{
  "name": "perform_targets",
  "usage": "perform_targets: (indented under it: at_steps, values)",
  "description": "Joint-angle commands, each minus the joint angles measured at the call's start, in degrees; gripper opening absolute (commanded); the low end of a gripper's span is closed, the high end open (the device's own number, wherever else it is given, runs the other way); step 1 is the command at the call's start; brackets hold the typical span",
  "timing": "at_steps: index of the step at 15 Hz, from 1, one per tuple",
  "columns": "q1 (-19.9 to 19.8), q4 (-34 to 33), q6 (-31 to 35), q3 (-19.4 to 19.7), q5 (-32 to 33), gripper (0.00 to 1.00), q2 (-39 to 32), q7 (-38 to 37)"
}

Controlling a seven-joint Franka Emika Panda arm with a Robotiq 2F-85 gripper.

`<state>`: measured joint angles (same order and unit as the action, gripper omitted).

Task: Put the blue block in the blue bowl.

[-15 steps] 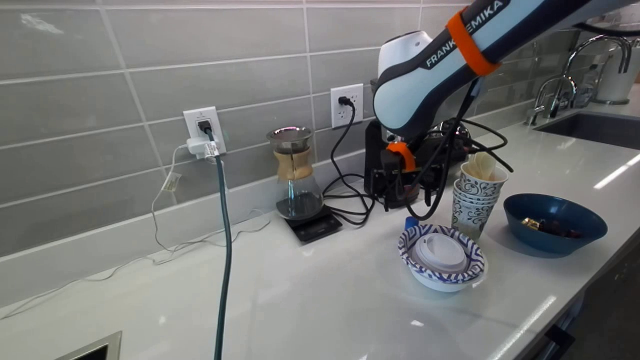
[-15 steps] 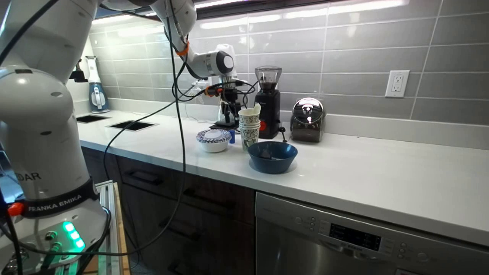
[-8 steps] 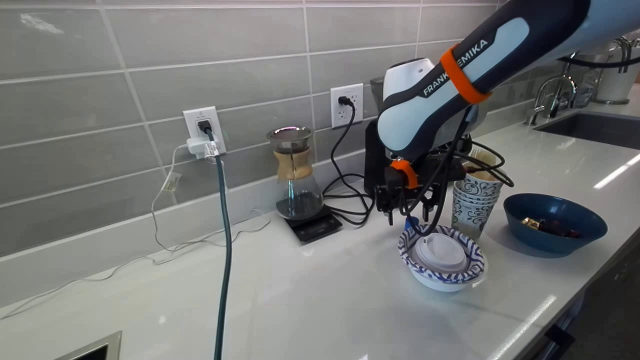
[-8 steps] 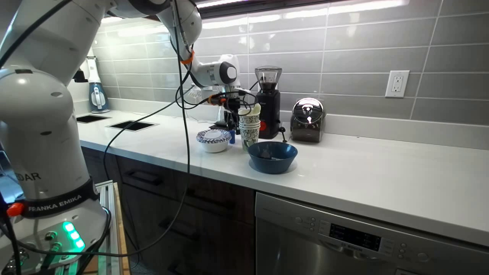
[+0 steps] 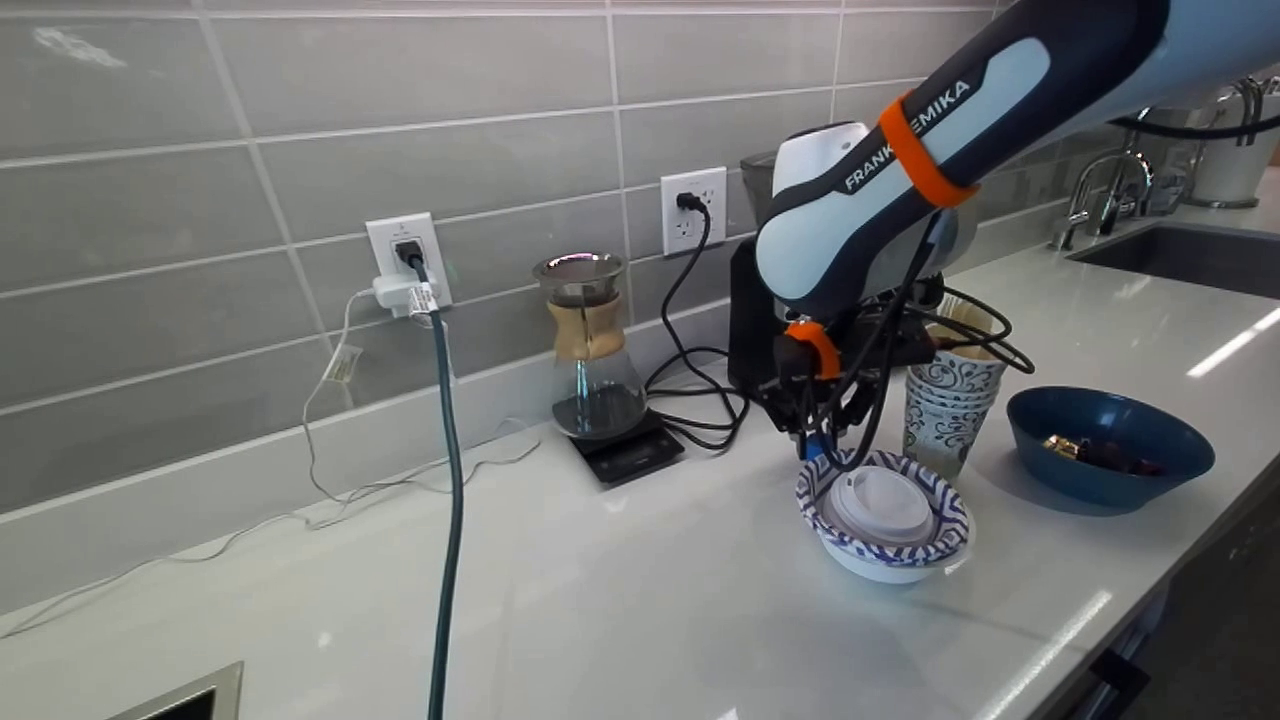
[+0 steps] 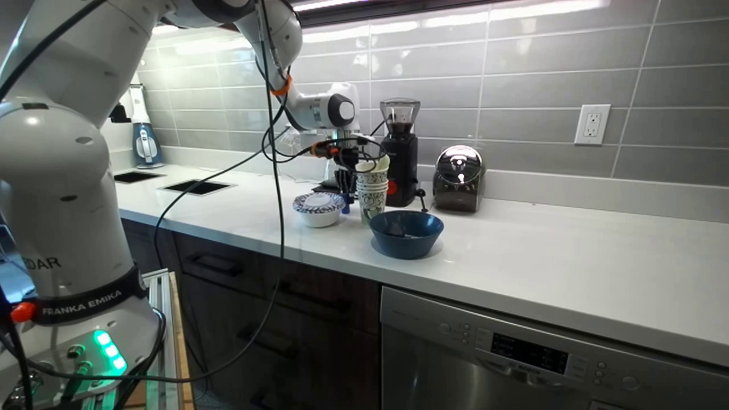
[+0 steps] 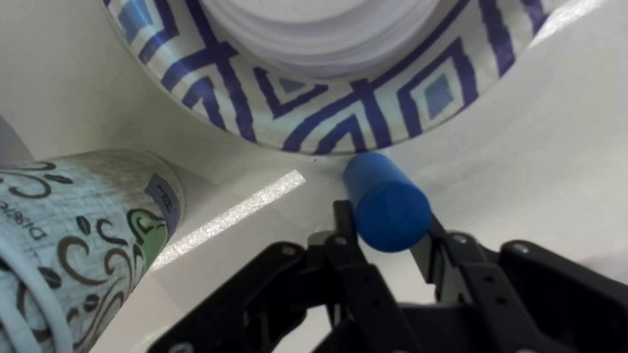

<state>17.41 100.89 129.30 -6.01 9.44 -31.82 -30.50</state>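
The tool (image 7: 388, 216) grips the smooth blue cylindrical block (image 7: 385, 198), which stands upright on the glossy white bench (image 5: 650, 600), just beside an angular-patterned bowl (image 7: 289, 115) (ridged white lids (image 7: 314, 34) lie nested inside). A stack of scroll-printed paper cups (image 5: 945, 425) stands between the block and the wide dark-blue bowl (image 5: 1100, 488). That bowl, sleek and flaring, sits nearer the bench's front edge than the block and holds shiny gold and dark pieces (image 5: 1063, 447).

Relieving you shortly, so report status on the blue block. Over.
Fingers shut on blue block. Block beside patterned bowl, not yet in blue bowl. Cup stack between block and blue bowl, possibly obstructing.
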Motion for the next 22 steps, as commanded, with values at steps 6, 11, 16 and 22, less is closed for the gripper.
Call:
perform_targets:
  at_steps: [6, 11, 16, 22]
  values:
    - [0.26, 5.14, -5.61, -0.15, -2.24, 0.08, 12.19, 2.2]
    - [-1.62, 12.03, -10.89, -0.87, -2.25, 0.08, 23.84, 5.31]
    - [-6.05, 21.47, -17.36, -0.15, -3.82, 0.08, 35.61, 9.12]
    - [-13.33, 29.92, -20.05, 2.71, -2.57, 0.08, 44.38, 7.68]
